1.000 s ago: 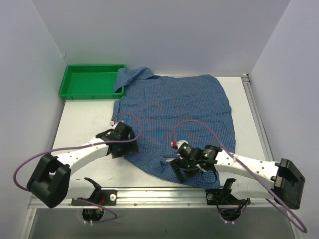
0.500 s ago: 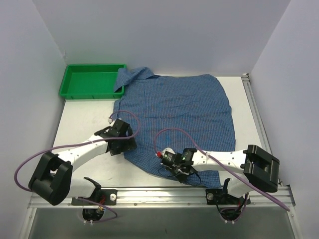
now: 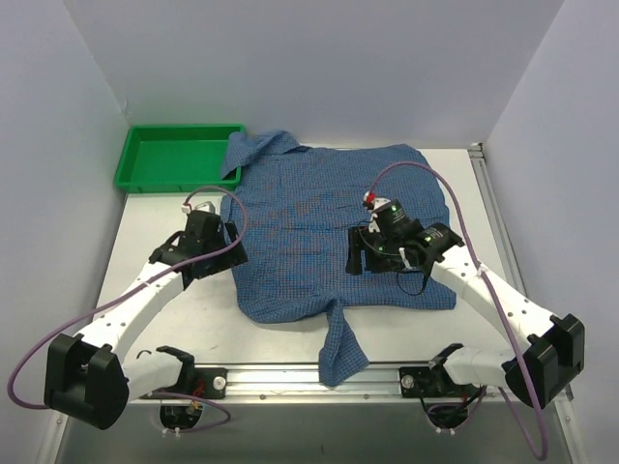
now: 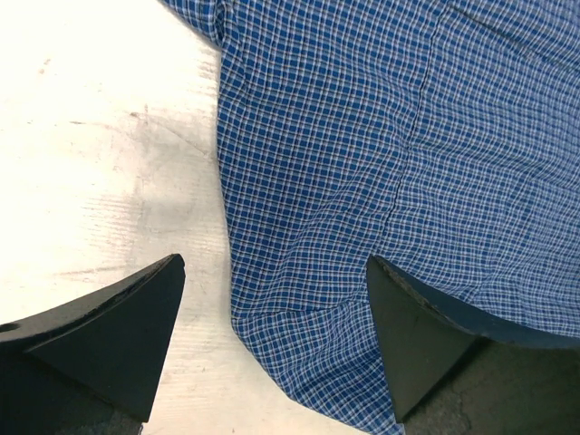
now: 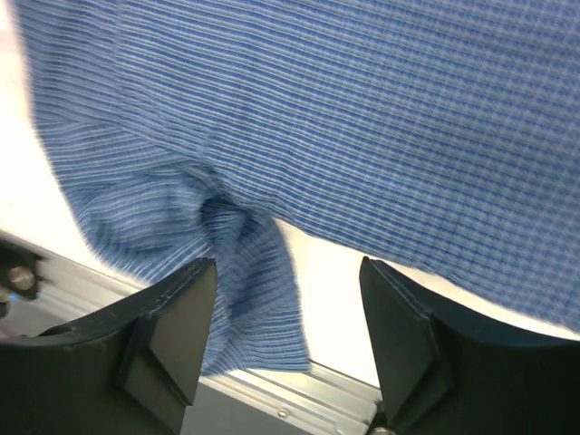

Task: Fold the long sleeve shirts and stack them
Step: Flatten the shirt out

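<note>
The blue checked shirt (image 3: 329,222) lies spread flat on the table (image 3: 246,277), with one sleeve (image 3: 261,145) touching the green tray (image 3: 131,164) and overlapping that tray's near corner. Its body runs away from the tray toward the arms' side.

A second ago both of your grippers were low over the hem farthest from the tray. Now both have pulled back toward the tray end. The right arm has swung up over the middle of the body, and the left arm sits at the shirt's tray-side edge. The cloth has shifted too. The hem far from the tray lies straighter, and the other sleeve (image 3: 343,348) now trails out from it, bunched where it leaves the body, with its end reaching the metal rail (image 3: 290,372). To my eye this is smoothing work rather than a fold, and the shirt isn't folded yet. That stray sleeve probably has to come in over the body first.

The left gripper (image 4: 274,261) is spread wide and holds nothing. One finger hangs over bare table and the other over cloth, with the shirt's edge running between them. The right gripper (image 5: 288,263) is less wide apart and also empty. It hangs above the shirt without touching it, and in its wrist view the bunched sleeve shows below the gap.
</note>
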